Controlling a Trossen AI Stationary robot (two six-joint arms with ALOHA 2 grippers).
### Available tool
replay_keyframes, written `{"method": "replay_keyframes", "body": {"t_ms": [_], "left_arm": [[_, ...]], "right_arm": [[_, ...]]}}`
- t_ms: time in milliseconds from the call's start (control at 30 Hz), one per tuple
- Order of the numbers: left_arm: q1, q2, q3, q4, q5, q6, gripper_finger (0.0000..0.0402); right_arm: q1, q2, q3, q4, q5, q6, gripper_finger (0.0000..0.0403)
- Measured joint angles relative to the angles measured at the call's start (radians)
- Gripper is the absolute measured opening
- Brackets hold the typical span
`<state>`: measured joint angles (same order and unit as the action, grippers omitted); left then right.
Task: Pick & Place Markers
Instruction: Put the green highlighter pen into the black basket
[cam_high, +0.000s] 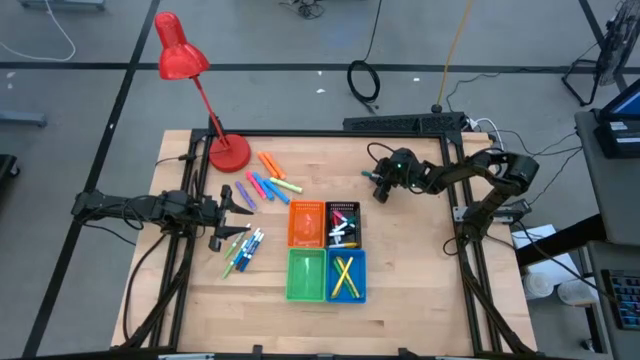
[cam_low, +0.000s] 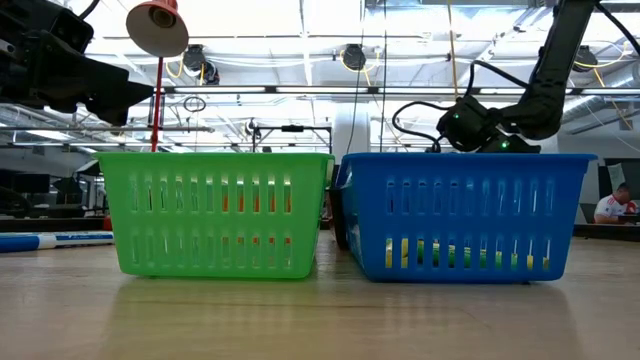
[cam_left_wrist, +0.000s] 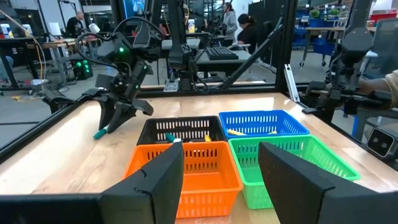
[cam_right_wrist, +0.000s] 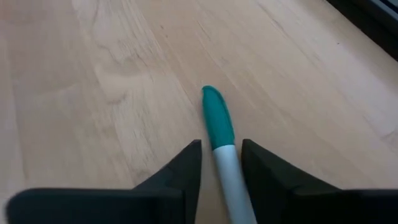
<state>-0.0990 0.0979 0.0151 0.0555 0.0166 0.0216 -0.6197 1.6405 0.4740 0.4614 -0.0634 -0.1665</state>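
A marker with a white barrel and teal cap lies on the wooden table at the far right, pointing away along my right gripper's fingers. My right gripper slants down over it, one finger on each side of the barrel with a narrow gap on both sides; it is open. The left wrist view shows the same marker under that gripper. Other markers lie loose in a far group and a near group at the left. My left gripper waits open and level at the table's left side.
Four small bins stand in the middle: orange, black, green and blue; the black and blue ones hold markers. A red desk lamp's base stands at the far left. Bare wood lies around my right gripper.
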Motion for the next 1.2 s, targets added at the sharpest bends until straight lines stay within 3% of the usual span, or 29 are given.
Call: {"method": "replay_keyframes", "body": {"t_ms": [233, 700, 867, 1200], "left_arm": [[0.000, 0.000, 0.000, 0.000, 0.000, 0.000, 0.0212], [0.000, 0.000, 0.000, 0.000, 0.000, 0.000, 0.0212], [0.000, 0.000, 0.000, 0.000, 0.000, 0.000, 0.0212], [0.000, 0.000, 0.000, 0.000, 0.000, 0.000, 0.0212]], "right_arm": [[0.000, 0.000, -0.001, -0.002, -0.004, -0.011, 0.0028], [0.000, 0.001, -0.001, -0.002, 0.001, -0.028, 0.0029], [-0.001, -0.009, -0.001, -0.001, -0.045, -0.032, 0.0028], [0.076, -0.212, -0.005, -0.133, -0.072, -0.014, 0.0029]]}}
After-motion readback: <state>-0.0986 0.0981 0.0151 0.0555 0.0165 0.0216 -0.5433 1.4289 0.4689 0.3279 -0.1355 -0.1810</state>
